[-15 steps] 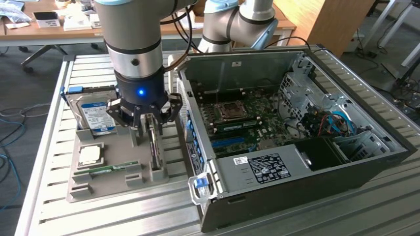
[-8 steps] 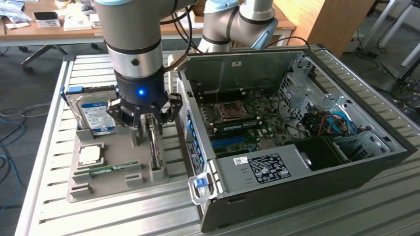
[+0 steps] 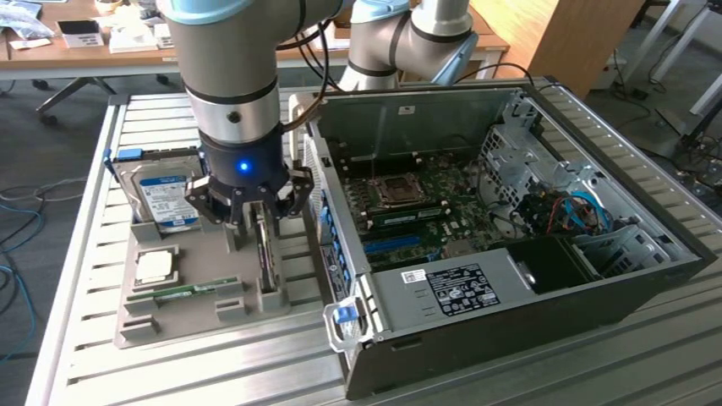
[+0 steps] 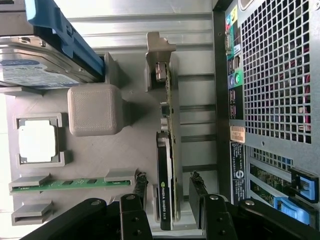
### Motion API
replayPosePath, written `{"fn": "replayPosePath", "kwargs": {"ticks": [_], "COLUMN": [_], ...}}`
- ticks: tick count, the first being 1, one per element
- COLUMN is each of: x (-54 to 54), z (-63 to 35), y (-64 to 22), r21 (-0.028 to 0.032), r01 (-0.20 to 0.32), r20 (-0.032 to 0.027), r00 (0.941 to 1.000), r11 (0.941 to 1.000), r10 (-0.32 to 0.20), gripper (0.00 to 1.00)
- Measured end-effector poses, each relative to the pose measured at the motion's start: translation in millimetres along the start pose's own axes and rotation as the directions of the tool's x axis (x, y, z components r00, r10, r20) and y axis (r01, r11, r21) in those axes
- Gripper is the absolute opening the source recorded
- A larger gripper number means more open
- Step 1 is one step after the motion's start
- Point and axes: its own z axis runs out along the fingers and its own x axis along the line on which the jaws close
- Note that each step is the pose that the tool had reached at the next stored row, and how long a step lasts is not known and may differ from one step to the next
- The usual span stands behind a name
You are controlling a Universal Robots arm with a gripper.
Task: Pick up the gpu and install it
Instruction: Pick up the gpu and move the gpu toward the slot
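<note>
Slatted metal counter [image 3: 81, 279], exterior view's nine o'clock: pincer [image 3: 259, 228] gapes astride the thin dark upright gpu [image 4: 165, 170]; skewed closing may jam it.

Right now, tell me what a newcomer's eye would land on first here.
The open computer case, motherboard exposed, dominates the exterior view's right. Beside it, the arm's open hand straddles the gpu standing on edge in a grey tray. A blue-labelled hard drive shares that tray.
</note>
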Motion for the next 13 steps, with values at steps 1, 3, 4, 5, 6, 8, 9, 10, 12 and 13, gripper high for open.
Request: {"fn": "replayPosePath", "kwargs": {"ticks": [1, 3, 4, 5, 6, 8, 9, 10, 12, 13], "x": [0.0, 0.1, 0.1, 0.1, 0.1, 0.1, 0.1, 0.1, 0.1, 0.2], "z": [0.8, 2.2, 2.4, 2.6, 2.9, 3.5, 3.9, 4.8, 6.8, 8.1], "y": [0.0, -0.1, -0.1, -0.2, -0.2, -0.2, -0.2, -0.2, -0.2, -0.2], "r21": [0.0, 0.0001, 0.0003, 0.0003, 0.0002, 0.0, 0.0, -0.0003, 0.0, 0.0], "r01": [0.0, 0.0, 0.0, 0.0, 0.0, 0.0, 0.0, 0.0, 0.0, 0.0], "r20": [0.0, -0.0001, -0.0002, -0.0003, -0.0001, 0.0, 0.0, 0.0002, -0.0001, 0.0], "r00": [1.0, 1.0, 1.0, 1.0, 1.0, 1.0, 1.0, 1.0, 1.0, 1.0], "r11": [1.0, 1.0, 1.0, 1.0, 1.0, 1.0, 1.0, 1.0, 1.0, 1.0], "r10": [0.0, 0.0, 0.0, 0.0, 0.0, 0.0, 0.0, 0.0, 0.0, 0.0], "gripper": [0.47, 0.47, 0.47, 0.47, 0.47, 0.47, 0.47, 0.47, 0.47, 0.47]}}
